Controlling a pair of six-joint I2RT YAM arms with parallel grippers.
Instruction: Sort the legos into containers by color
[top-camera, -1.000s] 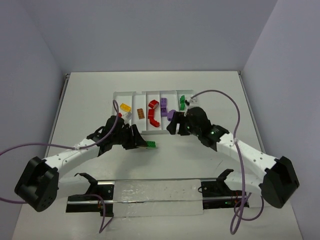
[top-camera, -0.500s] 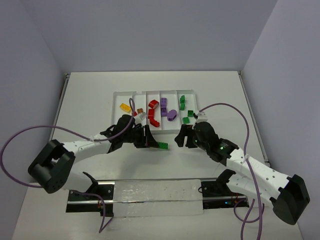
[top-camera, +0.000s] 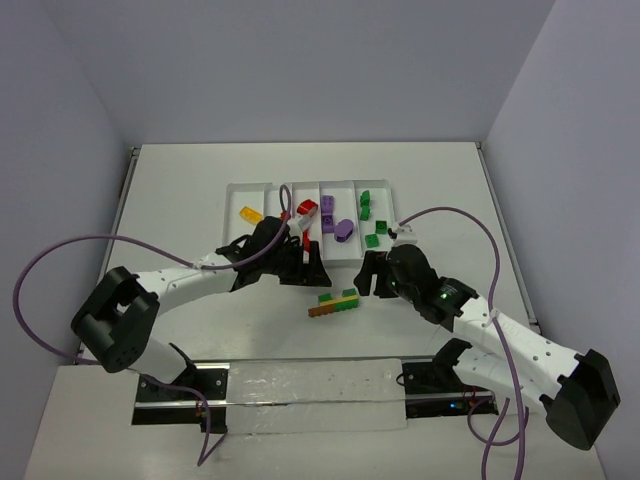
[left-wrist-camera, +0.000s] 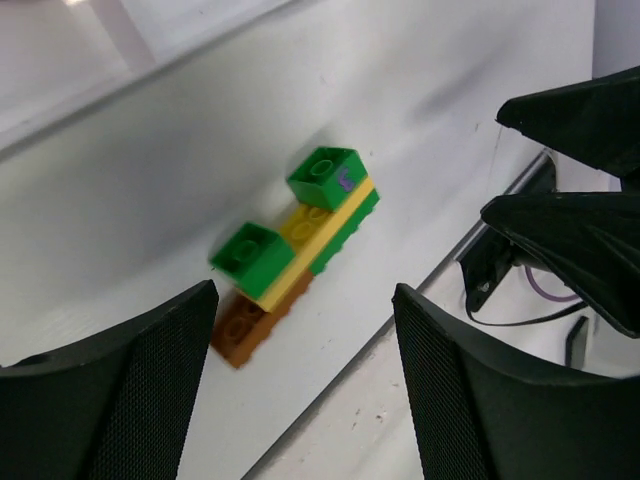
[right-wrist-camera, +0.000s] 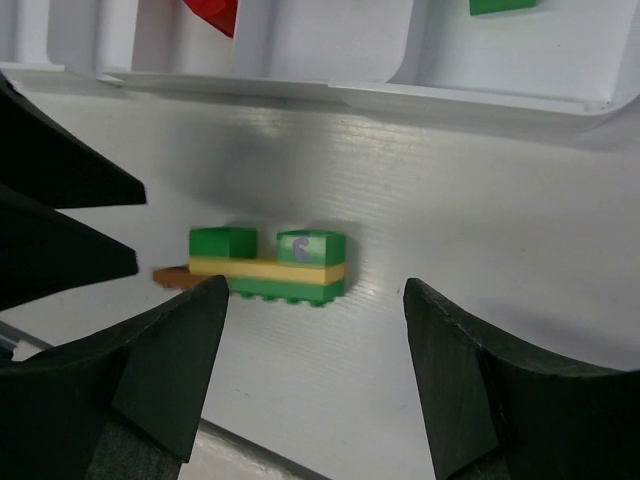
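While both claws stand spread wide and empty, the lego cluster (top-camera: 335, 302), green and yellow bricks on an orange-brown one, lies on the tabletop (top-camera: 170, 220) at the tray's (top-camera: 243, 192) six o'clock. The left claw (top-camera: 312, 274) hovers at its ten o'clock and the right claw (top-camera: 366, 278) at its two o'clock, neither touching it.

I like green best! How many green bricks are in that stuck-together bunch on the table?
3. One green brick and another sit on top of the yellow brick; a third lies under it, beside the brown brick. Others may hide underneath.
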